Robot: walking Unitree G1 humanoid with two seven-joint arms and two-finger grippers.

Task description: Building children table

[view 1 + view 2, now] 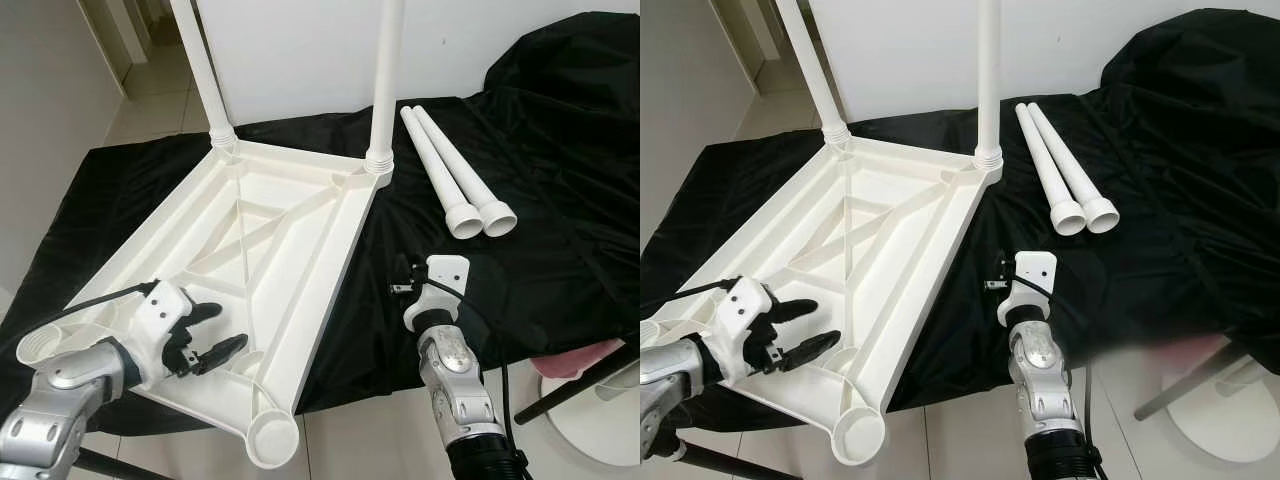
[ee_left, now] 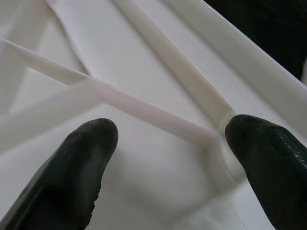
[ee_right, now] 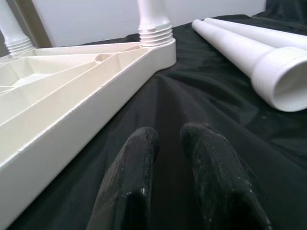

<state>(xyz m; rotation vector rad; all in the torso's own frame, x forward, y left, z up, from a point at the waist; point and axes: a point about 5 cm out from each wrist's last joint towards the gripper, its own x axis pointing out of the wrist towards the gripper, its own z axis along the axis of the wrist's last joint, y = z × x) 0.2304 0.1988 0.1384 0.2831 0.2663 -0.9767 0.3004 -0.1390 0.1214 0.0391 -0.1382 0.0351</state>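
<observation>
On the black cloth [image 1: 560, 200], centre-left of the frame: the white plastic tabletop [image 1: 270, 250] lies upside down, ribbed underside up, its near corner hanging past the cloth's front edge.
Lower left: the left gripper [image 1: 212, 333] hovers over the tabletop's near end, its two black fingers [image 2: 76, 167] spread wide apart with nothing between them; in the left wrist view they frame a rib junction of the underside.
Near corners: two open round sockets, one at the far lower left [image 1: 42, 345] beside the left arm, one at the bottom centre [image 1: 272, 438].
Upper left to upper centre: two white legs stand screwed into the far corners, one [image 1: 205, 70] at the left, one [image 1: 384, 80] at the right, both running out of the top of the frame.
Lower centre-right: the right gripper [image 3: 170, 143] rests low over the cloth just beside the tabletop's right edge, fingers nearly together, a thin gap between them, holding nothing.
Upper right: two loose legs [image 1: 450, 165] lie side by side, touching, threaded open ends toward the camera.
Lower right corner: a pink item [image 1: 580, 358] and a dark bar [image 1: 575, 385] over pale floor.
Writing: no brand, label or lettering can be read.
</observation>
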